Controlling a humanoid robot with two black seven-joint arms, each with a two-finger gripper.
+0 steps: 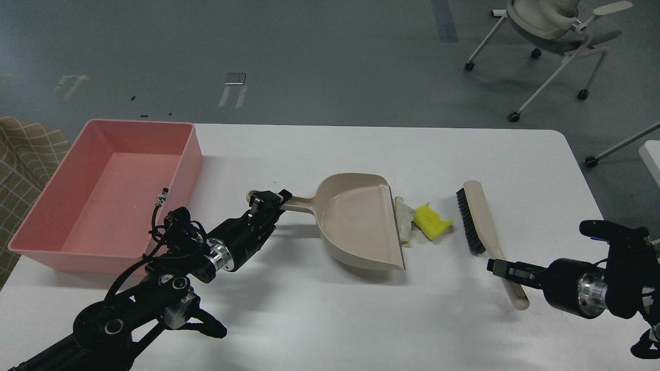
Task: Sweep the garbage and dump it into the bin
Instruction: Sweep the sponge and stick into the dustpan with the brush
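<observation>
The garbage lies mid-table: a yellow notched sponge chunk (432,221) and a white bread slice (404,219) just right of the beige dustpan (361,224). The slice touches the dustpan's open lip. My left gripper (268,202) is shut on the dustpan's handle. My right gripper (502,268) is shut on the handle of the beige brush (479,219), whose black bristles face the sponge from a short gap to its right. The pink bin (111,190) stands at the table's left, with nothing in it.
The white table (335,319) ends in a rounded right edge near my right arm. Office chairs (551,31) stand on the grey floor beyond. A checked fabric seat (23,154) is left of the bin.
</observation>
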